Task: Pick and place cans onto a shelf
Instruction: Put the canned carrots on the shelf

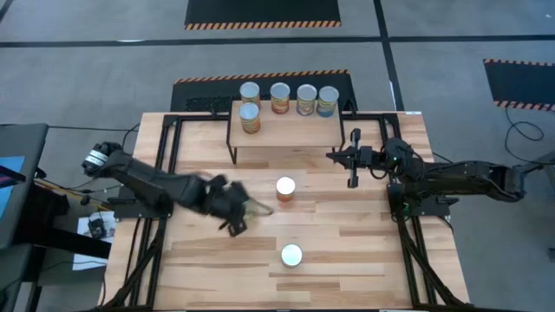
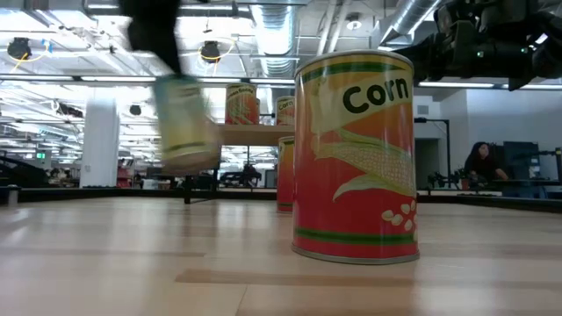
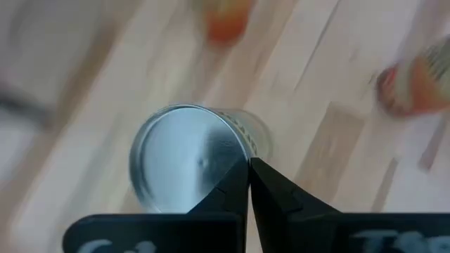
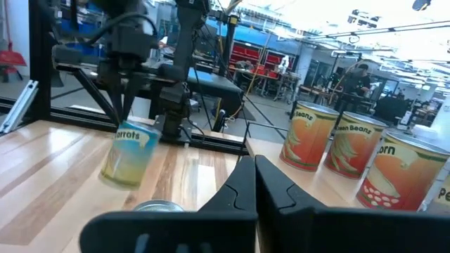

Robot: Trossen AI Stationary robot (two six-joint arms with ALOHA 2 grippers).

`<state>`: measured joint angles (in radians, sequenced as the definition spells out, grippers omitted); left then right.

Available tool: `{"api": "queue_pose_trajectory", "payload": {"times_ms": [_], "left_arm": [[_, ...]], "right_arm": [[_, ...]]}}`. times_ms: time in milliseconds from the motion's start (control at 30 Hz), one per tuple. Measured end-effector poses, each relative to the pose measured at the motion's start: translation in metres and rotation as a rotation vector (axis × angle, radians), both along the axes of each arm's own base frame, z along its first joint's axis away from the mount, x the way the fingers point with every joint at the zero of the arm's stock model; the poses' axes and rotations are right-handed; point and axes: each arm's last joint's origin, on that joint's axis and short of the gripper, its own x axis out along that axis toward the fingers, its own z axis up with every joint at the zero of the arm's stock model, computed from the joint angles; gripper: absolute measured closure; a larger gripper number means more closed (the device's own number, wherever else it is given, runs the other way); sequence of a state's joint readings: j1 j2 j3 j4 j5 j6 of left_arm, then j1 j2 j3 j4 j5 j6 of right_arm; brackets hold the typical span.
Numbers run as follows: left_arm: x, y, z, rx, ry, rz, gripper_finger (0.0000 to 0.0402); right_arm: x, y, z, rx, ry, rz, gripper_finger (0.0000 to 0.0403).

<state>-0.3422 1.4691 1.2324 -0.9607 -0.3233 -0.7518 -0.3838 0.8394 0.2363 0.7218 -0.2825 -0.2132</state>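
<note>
My left gripper (image 1: 240,211) is shut on a carrots can (image 4: 130,154) with a yellow and bluish label, held clear above the table left of centre; it shows blurred in the low view (image 2: 186,123). The shelf (image 1: 286,132) stands at the table's far middle with several cans on it (image 1: 279,97). Two more cans stand on their bases on the table, one at the centre (image 1: 285,188) and a Corn can nearer the front (image 1: 290,255). My right gripper (image 1: 354,165) is shut and empty, to the right of the shelf's front. My left gripper holds the carrots can at its top rim (image 3: 242,160), the fingers (image 3: 232,186) almost closed there beside the silver lid (image 3: 183,158). It comes at the can from above. The can hangs below the gripper, tilted, lifted clear of the table (image 4: 126,165).
The shelf's cans stand along its far edge (image 1: 306,99), with one orange can nearer its front left (image 1: 250,119). Bare board shows at the shelf's front middle and right (image 1: 303,130). A person sits beyond the table (image 2: 481,162).
</note>
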Motion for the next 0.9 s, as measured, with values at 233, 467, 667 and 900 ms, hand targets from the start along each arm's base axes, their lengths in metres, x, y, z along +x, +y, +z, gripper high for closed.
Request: {"api": "queue_pose_trajectory", "payload": {"times_ms": [233,467,667,900], "left_arm": [[0.037,0.043,0.004,0.035,-0.139,-0.229,0.0401],[0.072,0.054,-0.017,0.062,-0.209,-0.372,0.0401],[0.093,0.042,-0.034,0.072,-0.271,-0.454,0.0401],[0.108,0.027,-0.052,0.07,-0.311,-0.478,0.0401]], "right_arm": [[0.0,-0.001,0.0,0.003,0.0,-0.005,0.0397],[0.0,0.001,0.003,0.002,-0.025,0.005,0.0397],[0.0,0.003,0.003,0.017,-0.031,0.019,0.0397],[0.003,0.01,0.002,0.042,-0.019,0.066,0.0397]]}}
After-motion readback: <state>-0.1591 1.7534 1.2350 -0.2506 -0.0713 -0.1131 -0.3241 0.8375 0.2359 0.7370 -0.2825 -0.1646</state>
